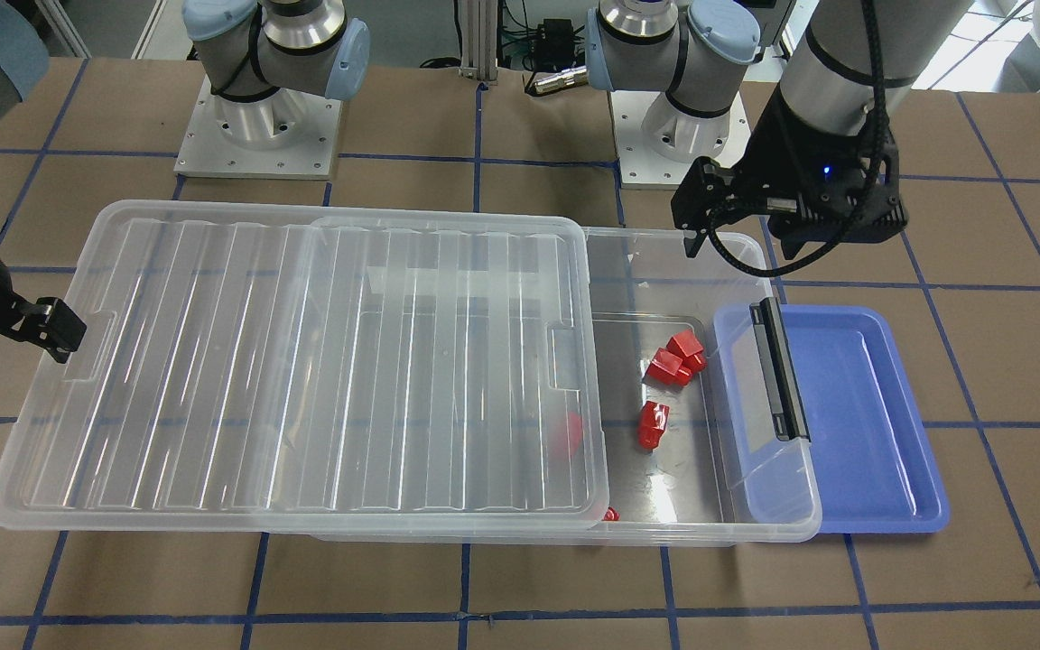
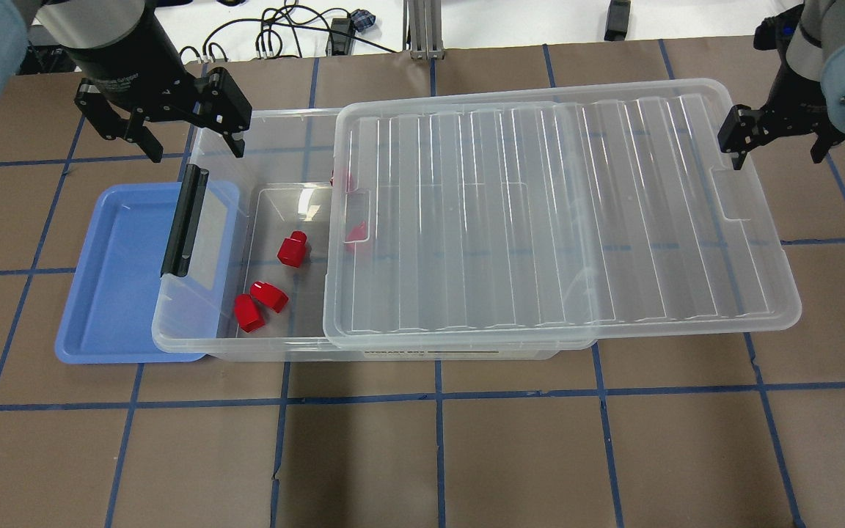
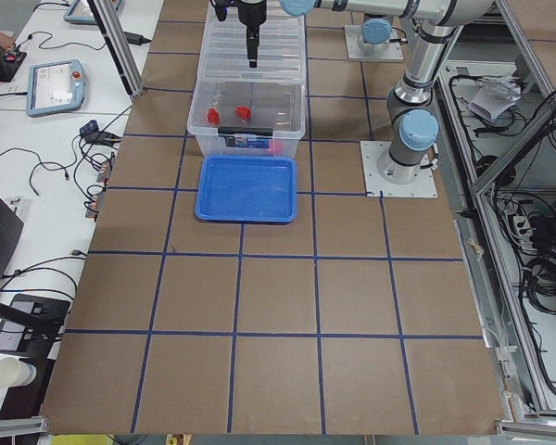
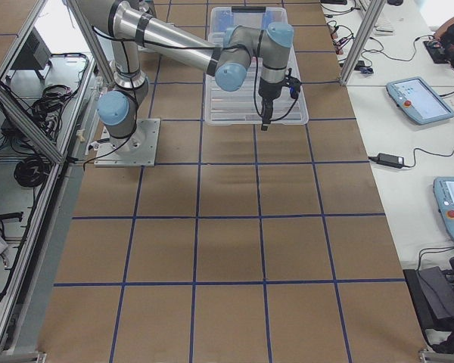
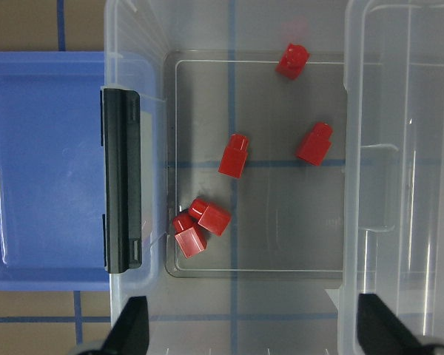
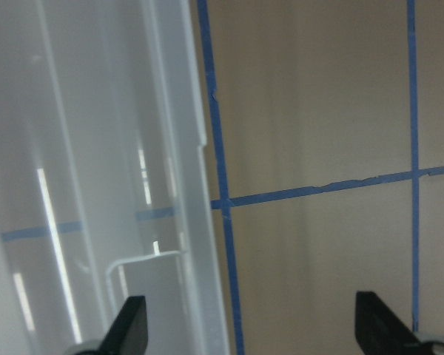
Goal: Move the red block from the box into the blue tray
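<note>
Upper left overhead, we note left pincer (image 2: 194, 143) spread empty above clear plastic box (image 2: 283, 112); right pincer (image 2: 778, 145) released too. Inside lie small red plastic blocks (image 2: 292, 249); shallow blue plastic tray (image 2: 118, 279) holds none. Transfer unstarted.

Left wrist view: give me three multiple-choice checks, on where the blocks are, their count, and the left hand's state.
1. The blocks lie: A in the tray; B in the box; C in the left hand.
2. Blocks showing: A three; B five; C eight.
3. The left hand is: A open, empty; B shut on a block; C shut on the box rim.

1 B: all rest on the box floor, the tray bare.
2 B: a close pair plus three apart.
3 A: its fingers stand wide apart, holding nothing.
</note>
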`<action>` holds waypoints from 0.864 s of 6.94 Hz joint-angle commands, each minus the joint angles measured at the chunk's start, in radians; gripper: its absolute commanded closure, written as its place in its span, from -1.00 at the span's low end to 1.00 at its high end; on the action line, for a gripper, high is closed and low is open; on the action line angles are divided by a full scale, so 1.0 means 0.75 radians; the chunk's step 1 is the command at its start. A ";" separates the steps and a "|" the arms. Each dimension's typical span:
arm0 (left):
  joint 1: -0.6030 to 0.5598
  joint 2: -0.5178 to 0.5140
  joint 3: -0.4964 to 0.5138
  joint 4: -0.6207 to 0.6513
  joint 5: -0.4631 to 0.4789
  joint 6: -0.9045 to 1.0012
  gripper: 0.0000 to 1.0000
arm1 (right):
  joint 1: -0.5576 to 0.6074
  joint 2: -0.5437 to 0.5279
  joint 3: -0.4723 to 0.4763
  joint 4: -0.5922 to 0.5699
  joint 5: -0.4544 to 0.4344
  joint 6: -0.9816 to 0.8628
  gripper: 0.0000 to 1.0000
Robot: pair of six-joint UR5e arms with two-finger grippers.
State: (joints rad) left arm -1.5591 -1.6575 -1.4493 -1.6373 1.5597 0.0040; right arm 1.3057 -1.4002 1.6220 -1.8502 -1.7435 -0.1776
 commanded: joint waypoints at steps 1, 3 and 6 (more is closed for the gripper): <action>0.001 -0.113 -0.053 0.142 -0.006 0.019 -1.00 | 0.085 -0.122 -0.135 0.092 0.266 -0.005 -1.00; 0.003 -0.201 -0.235 0.437 -0.010 0.072 -1.00 | 0.251 -0.168 -0.154 0.229 0.343 0.125 -1.00; 0.013 -0.281 -0.340 0.643 -0.054 0.064 -1.00 | 0.308 -0.168 -0.156 0.307 0.261 0.184 -1.00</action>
State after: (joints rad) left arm -1.5511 -1.8379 -1.6958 -1.1958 1.5386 0.0542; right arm 1.5284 -1.5229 1.5020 -1.6417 -1.5371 -0.0477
